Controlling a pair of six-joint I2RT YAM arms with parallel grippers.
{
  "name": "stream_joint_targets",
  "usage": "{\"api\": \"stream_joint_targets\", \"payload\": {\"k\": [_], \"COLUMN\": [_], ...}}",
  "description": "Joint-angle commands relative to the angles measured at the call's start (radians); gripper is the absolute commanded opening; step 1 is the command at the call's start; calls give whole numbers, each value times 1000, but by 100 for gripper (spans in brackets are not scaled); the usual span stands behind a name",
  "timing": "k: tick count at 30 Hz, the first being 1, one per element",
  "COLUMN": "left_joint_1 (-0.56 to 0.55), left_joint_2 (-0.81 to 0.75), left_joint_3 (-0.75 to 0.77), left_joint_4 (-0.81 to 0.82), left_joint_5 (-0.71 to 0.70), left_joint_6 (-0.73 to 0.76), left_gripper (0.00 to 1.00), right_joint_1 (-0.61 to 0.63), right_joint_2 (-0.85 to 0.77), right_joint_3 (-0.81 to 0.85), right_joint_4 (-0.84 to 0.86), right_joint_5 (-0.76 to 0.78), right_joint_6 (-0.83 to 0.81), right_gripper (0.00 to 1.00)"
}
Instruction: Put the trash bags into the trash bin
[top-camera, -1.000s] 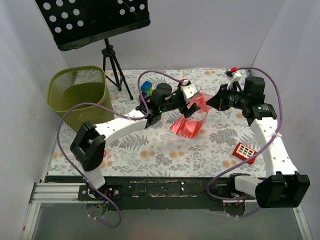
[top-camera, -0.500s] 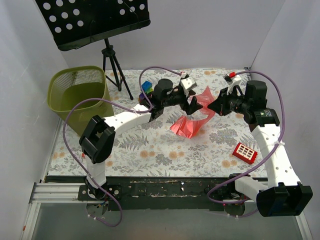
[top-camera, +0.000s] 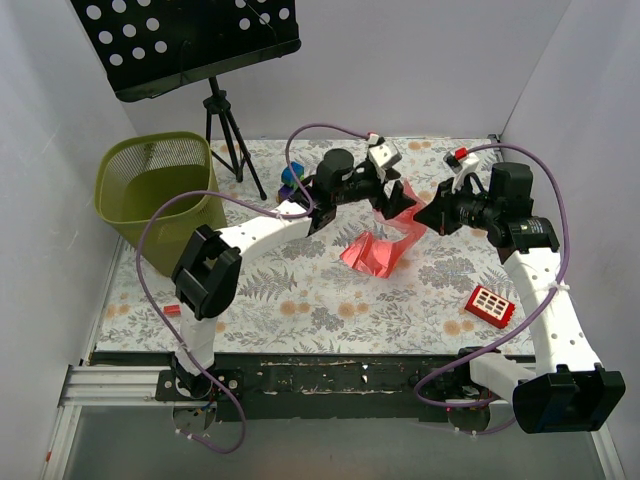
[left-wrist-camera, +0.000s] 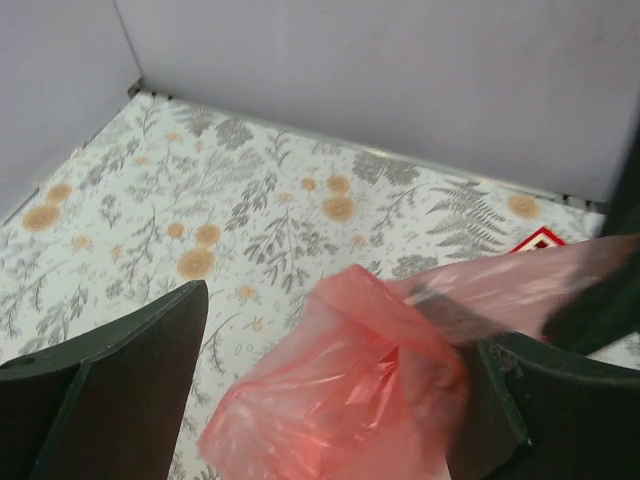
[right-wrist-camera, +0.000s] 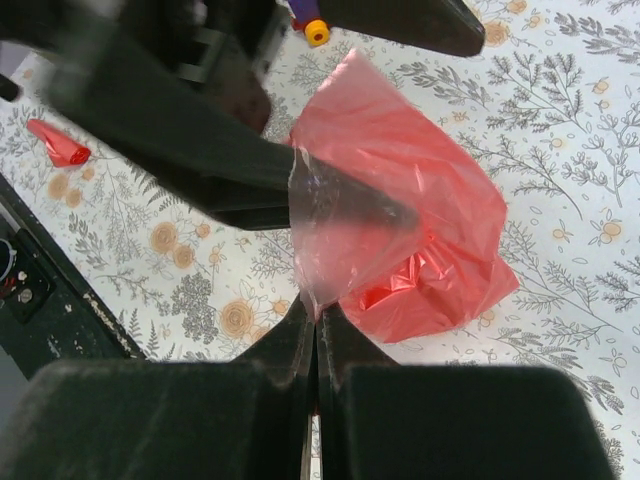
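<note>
The right claw (right-wrist-camera: 316, 318) is clamped on the red trash bag's (top-camera: 376, 254) edge at the middle of the counter (top-camera: 300, 295). The left claw (left-wrist-camera: 335, 320) is spread apart around it. The green bin (top-camera: 150, 200) stands well apart, far left.

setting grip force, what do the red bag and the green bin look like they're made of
Red bag: thin plastic film, translucent and glossy, judging by its crinkled folds and glints. Green bin: probably rigid plastic, matte olive, with fine mesh walls.
</note>
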Motion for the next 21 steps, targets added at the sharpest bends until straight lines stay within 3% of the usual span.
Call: {"api": "stream_joint_targets", "payload": {"k": [1,6,13,18,21], "left_joint_1": [-2,22,79,108,113], "left_joint_2": [50,24,-55,-129,-177], "left_joint_3": [7,-38,-115,-167,-178], "left_joint_4": [12,9,9,21,6], "left_joint_5": [-170,-390,-574,-525,-382], "left_joint_6": [56,89,139,175,205], "left_gripper": [82,81,82,80,67], "right_joint_1": [4,2,-30,-35,-35], "right_joint_2": [-6,-3,9,11,9], "right_joint_3": [52,86,121,118,106], "right_joint_4": [-31,-40,-37,-34,-26], "right_joint_5": [-2,122,315,387,384], "right_joint_6": [-36,-35,-36,-47,-55], "right_gripper": [1,1,1,1,1]}}
